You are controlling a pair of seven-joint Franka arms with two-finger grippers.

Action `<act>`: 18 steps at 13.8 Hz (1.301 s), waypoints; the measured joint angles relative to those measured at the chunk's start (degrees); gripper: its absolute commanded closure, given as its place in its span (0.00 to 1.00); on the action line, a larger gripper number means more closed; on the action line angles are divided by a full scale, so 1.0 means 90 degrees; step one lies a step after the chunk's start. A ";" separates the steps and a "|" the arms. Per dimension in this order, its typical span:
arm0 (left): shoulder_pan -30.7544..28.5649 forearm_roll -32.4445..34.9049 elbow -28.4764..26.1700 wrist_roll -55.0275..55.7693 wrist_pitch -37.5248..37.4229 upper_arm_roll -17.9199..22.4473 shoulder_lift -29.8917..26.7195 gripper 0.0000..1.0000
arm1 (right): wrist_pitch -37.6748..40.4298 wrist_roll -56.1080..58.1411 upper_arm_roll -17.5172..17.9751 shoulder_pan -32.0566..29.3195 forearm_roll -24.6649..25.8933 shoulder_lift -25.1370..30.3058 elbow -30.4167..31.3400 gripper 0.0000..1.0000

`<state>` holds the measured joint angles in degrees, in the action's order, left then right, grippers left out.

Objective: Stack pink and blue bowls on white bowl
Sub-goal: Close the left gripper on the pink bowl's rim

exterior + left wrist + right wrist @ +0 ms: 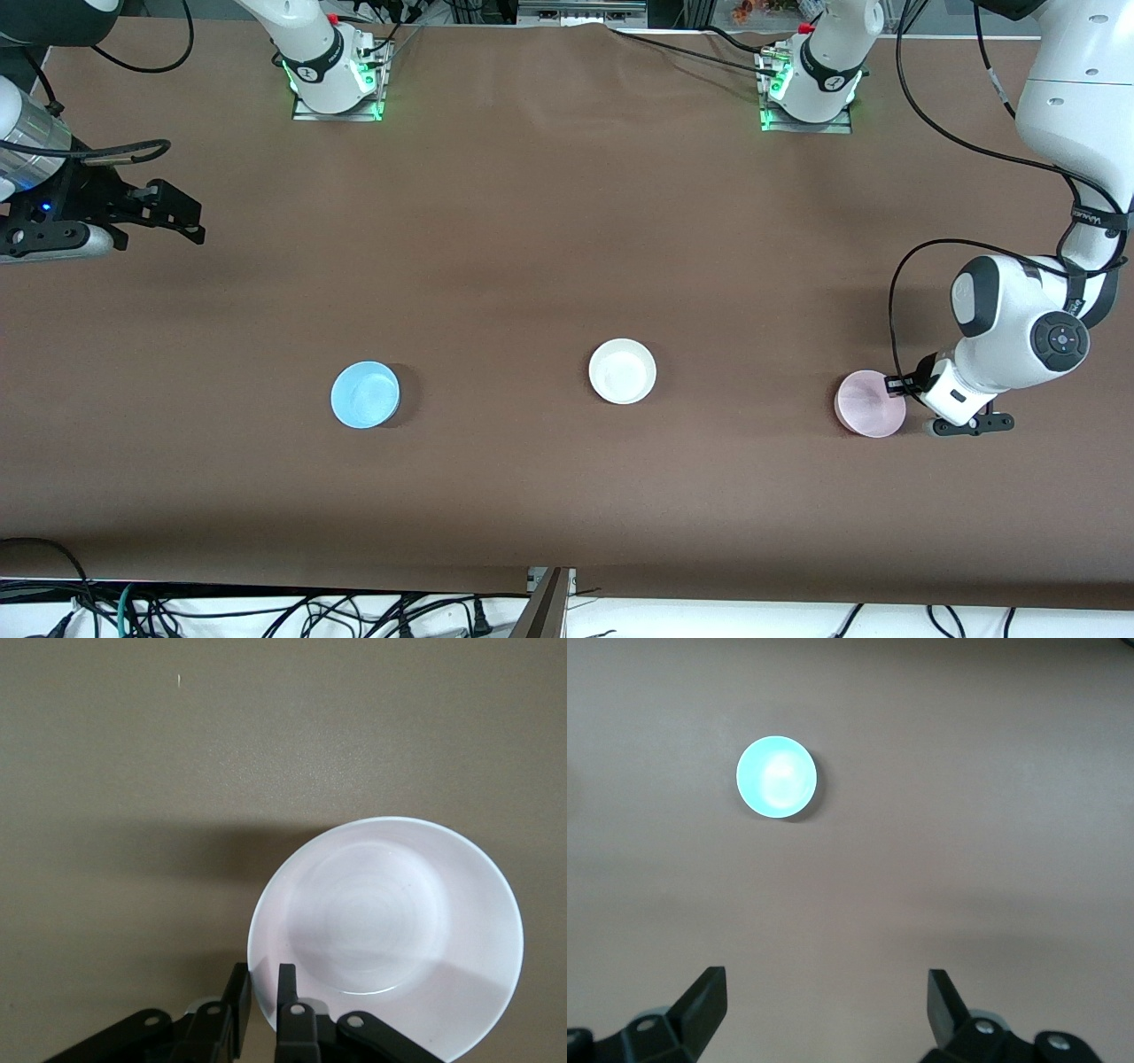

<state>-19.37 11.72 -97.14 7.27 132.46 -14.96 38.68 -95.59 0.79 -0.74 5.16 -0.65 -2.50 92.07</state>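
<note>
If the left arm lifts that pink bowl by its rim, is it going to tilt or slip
Likely tilts: the left gripper is closing on the pink bowl at one edge only, its fingers straddling the rim. It looks thin, so probably light. The glossy wall may slip.

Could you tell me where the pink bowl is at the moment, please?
The pink bowl sits on the table toward the left arm's end, beside the white bowl, with the left gripper closing on its rim.

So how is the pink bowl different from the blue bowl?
The pink bowl lies toward the left arm's end of the table; the blue bowl lies toward the right arm's end. The left gripper is closing on the pink bowl's rim, while the blue bowl sits untouched, with the right gripper open, up over bare table. Both are round, shallow, look the same size, and flank the white bowl.
</note>
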 measured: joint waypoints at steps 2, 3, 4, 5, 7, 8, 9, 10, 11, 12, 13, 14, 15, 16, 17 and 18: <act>0.0000 0.0000 0.0000 -0.0001 0.0001 0.0000 0.0000 0.89 | 0.0000 0.0000 0.0000 0.0000 0.0000 0.0000 0.0000 0.00; 0.0000 0.0000 0.0000 -0.0002 0.0001 0.0000 0.0000 0.90 | 0.0000 0.0000 0.0000 0.0000 0.0000 0.0000 0.0000 0.00; 0.0000 0.0000 0.0000 -0.0002 0.0001 0.0000 0.0000 0.94 | 0.0000 0.0000 0.0000 0.0000 0.0000 0.0000 0.0000 0.00; 0.0000 0.0000 0.0000 -0.0003 0.0001 0.0000 0.0000 0.99 | 0.0000 0.0000 0.0000 0.0000 0.0000 0.0000 0.0000 0.00; 0.0000 0.0000 0.0003 -0.0004 0.0003 -0.0010 -0.0005 1.00 | 0.0000 0.0000 0.0000 0.0000 0.0000 0.0000 0.0000 0.00; 0.0001 0.0000 0.0003 -0.0005 0.0002 -0.0020 -0.0021 1.00 | 0.0000 0.0000 0.0001 0.0000 0.0000 0.0000 0.0000 0.00; 0.0000 0.0000 0.0003 -0.0005 0.0002 -0.0020 -0.0022 1.00 | 0.0000 0.0000 0.0002 0.0000 0.0000 0.0000 0.0000 0.00; 0.0000 0.0000 0.0002 -0.0006 0.0002 -0.0020 -0.0022 1.00 | 0.0000 0.0000 0.0002 0.0000 0.0000 0.0000 0.0000 0.00; 0.0000 0.0000 0.0002 -0.0006 0.0002 -0.0020 -0.0022 1.00 | 0.0000 0.0000 0.0002 0.0000 0.0000 -0.0001 0.0000 0.00; 0.0000 0.0000 0.0002 -0.0007 0.0002 -0.0020 -0.0022 1.00 | 0.0000 0.0000 0.0002 0.0000 0.0000 -0.0001 0.0000 0.00; 0.0000 0.0000 0.0002 -0.0008 0.0002 -0.0020 -0.0022 1.00 | 0.0000 0.0000 0.0002 0.0000 0.0000 -0.0001 0.0000 0.00; 0.0000 0.0000 0.0003 -0.0008 0.0003 -0.0020 -0.0022 1.00 | 0.0000 0.0000 0.0002 0.0000 0.0000 -0.0001 0.0000 0.00; 0.0000 0.0000 0.0007 -0.0008 0.0003 -0.0022 -0.0022 1.00 | 0.0000 0.0000 0.0002 0.0000 0.0000 -0.0001 0.0000 0.00; 0.0002 0.0000 0.0015 -0.0007 0.0003 -0.0025 -0.0023 1.00 | 0.0000 0.0000 0.0003 0.0000 0.0000 -0.0001 0.0000 0.00; 0.0004 0.0000 0.0029 0.0001 0.0006 -0.0033 -0.0024 1.00 | 0.0000 0.0000 0.0005 0.0000 0.0000 -0.0001 0.0000 0.00; 0.0004 0.0000 0.0052 0.0023 0.0012 -0.0044 -0.0025 1.00 | 0.0000 0.0000 0.0011 0.0001 0.0000 -0.0001 0.0000 0.00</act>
<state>-19.33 11.72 -96.67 7.48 132.58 -15.35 38.45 -95.59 0.79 -0.64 5.17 -0.65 -2.51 92.07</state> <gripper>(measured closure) 0.978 0.000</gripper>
